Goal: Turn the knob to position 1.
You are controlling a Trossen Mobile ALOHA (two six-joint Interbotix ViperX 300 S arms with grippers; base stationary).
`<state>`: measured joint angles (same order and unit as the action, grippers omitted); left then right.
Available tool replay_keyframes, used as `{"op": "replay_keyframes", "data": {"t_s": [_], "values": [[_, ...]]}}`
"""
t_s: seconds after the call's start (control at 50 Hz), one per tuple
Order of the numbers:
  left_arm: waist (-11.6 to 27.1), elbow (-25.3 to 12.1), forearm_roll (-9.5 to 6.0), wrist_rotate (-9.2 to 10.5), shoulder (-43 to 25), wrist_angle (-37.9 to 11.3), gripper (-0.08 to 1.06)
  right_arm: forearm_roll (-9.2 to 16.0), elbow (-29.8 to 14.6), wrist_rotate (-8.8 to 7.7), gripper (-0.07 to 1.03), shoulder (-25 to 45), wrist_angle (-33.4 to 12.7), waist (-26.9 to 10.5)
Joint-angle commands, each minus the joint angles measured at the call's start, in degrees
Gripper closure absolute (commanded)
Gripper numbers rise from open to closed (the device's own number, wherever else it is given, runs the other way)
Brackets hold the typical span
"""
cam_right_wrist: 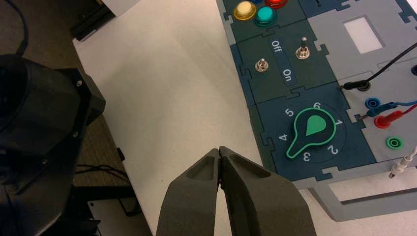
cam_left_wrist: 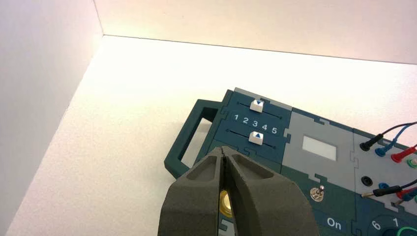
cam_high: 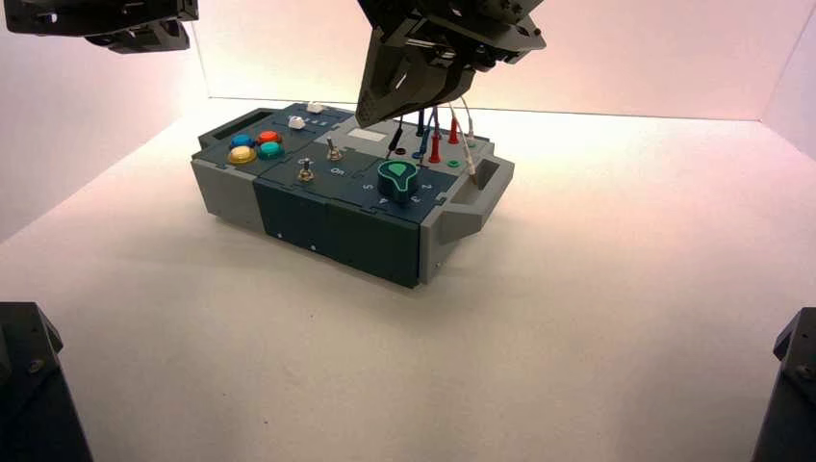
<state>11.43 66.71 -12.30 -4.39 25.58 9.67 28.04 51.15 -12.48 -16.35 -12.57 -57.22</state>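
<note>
The knob [cam_high: 395, 176] has a bright green teardrop top on a dark teal base and sits at the near right of the box [cam_high: 289, 207]. In the right wrist view the knob [cam_right_wrist: 314, 130] points its tip between 3 and 4 on a dial numbered 1 to 6. My right gripper [cam_right_wrist: 220, 150] is shut and empty, high in the air beside the box's front edge, apart from the knob; in the high view the right gripper [cam_high: 369, 117] hangs above the box. My left gripper [cam_left_wrist: 223, 150] is shut and empty, above the buttons end of the box.
Coloured buttons [cam_high: 256, 146], two toggle switches [cam_right_wrist: 282, 58] marked Off and On, two white sliders [cam_left_wrist: 256, 121] both near 3, and plugged wires [cam_high: 438, 135] share the box top. The left arm [cam_high: 115, 24] is at the far left. White walls enclose the table.
</note>
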Motion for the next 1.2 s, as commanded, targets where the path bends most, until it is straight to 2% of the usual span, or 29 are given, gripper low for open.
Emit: {"op": "replay_keyframes", "data": {"t_s": [0.02,0.48,0.8,1.04,1.2], "values": [[-0.4,-1.4,0.09,-0.18,0.1,0.7,1.01,0.2,-0.9,0.09,0.98,-0.4,0.4,-0.4],[-0.4,-1.4,0.09,-0.18,0.1,0.7,1.00,0.6,-1.3,0.09,0.98,1.4,-0.4,-1.0],[-2.0,-1.4,0.09,-0.18,-1.3,0.7,1.00,0.7,-5.6,0.00,0.98,7.3,-1.0,-4.4],[-2.1,-1.3,0.09,0.00,-1.6,0.7,1.01,0.7,-5.8,1.05,0.98,8.2,-1.0,-4.5],[-2.0,-1.2,0.00,0.18,-1.7,0.7,1.01,0.4,-6.1,0.88,0.98,9.1,-0.4,-3.8]]}}
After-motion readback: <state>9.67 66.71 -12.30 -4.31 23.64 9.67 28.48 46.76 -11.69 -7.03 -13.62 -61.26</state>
